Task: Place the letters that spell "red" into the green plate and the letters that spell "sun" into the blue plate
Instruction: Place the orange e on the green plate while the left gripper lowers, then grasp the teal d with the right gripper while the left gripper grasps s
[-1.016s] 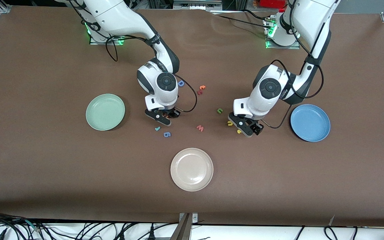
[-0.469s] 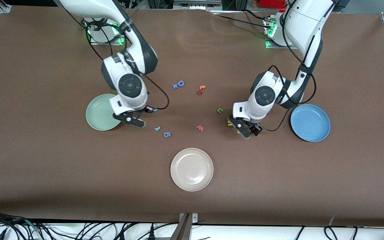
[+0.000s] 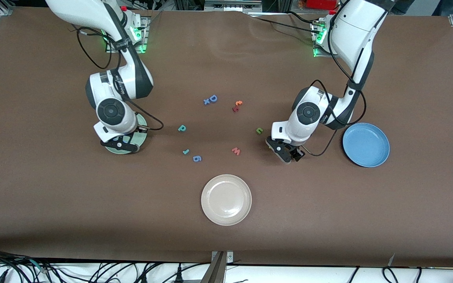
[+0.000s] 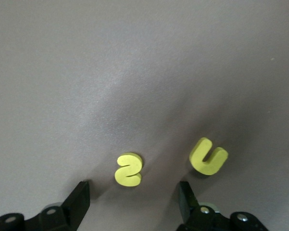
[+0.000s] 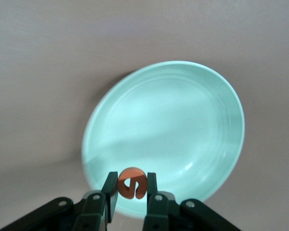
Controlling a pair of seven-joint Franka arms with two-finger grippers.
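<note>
right wrist view: right gripper [image 5: 131,192] jaws pinch the orange e [image 5: 131,182] over the green plate [image 5: 173,120]; left gripper [image 4: 133,202] jaws spread.

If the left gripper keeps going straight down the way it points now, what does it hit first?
Most likely the bare table top, as the yellow s lies between the open left gripper's fingers. The yellow u sits just outside them, so it should be missed, though depth is hard to judge.

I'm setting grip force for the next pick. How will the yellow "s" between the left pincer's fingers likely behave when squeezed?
The yellow "s" looks thick, matte and foam-like, so probably light and slightly squashy. It lies flat, so it should not roll, though the open left pincer might nudge something so small sideways.
</note>
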